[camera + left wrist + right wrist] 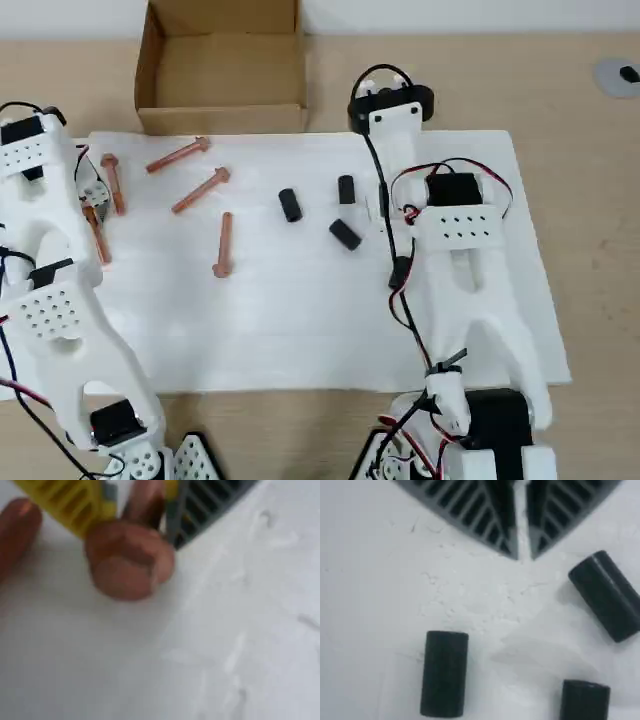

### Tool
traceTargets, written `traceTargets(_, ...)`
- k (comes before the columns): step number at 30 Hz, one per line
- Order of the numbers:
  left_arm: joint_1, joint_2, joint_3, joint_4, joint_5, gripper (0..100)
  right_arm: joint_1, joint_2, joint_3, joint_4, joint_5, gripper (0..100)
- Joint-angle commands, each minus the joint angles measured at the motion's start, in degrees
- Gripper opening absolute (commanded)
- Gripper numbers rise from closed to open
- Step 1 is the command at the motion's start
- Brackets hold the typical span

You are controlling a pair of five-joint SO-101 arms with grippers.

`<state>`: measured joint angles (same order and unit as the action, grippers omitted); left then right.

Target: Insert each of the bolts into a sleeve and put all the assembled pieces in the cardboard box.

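Far left, at the edge of the white mat [300,330], the left gripper [141,524] is clamped on a bolt [127,562]. It has a yellow finger [75,505] on one side and a grey finger [210,502] on the other. The bolt's round head pokes out past the tips, close to the mat. A second bolt [112,184] lies just beside that gripper, outside the jaws.

Moving right, a slanted bolt [178,155] sits near the cardboard box [220,120], which stands open at the mat's far edge. A lower slanted bolt [200,190] lies just beside the first, and a lone bolt [223,243] lies a little nearer the arms, all loose on the mat.

Mid-mat, three black sleeves lie on their sides: the left sleeve [290,205], the far sleeve [346,188] and the near sleeve [345,234].

The right gripper [522,555] hangs over them, jaws all but closed with only a slit between them and nothing held. The sleeves lie near its tips, but none is between them.
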<state>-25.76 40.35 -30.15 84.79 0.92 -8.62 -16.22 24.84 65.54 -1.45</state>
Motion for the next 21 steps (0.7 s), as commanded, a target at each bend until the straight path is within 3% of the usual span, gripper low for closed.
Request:
traceTargets(1, 0.9, 0.2, -3.1, -1.1, 0.4, 8, -0.8, -0.2, -3.6, -0.2, 0.0, 1.2)
traceTargets(19, 0.6, 7.5, -2.8, 1.8, -1.7, 8, -0.7, -0.2, -3.6, 0.2, 0.0, 1.2)
traceTargets(21, 0.6, 7.5, -3.0, 2.5, -1.7, 4, -0.7, -0.2, -3.6, 0.2, 0.0, 1.2)
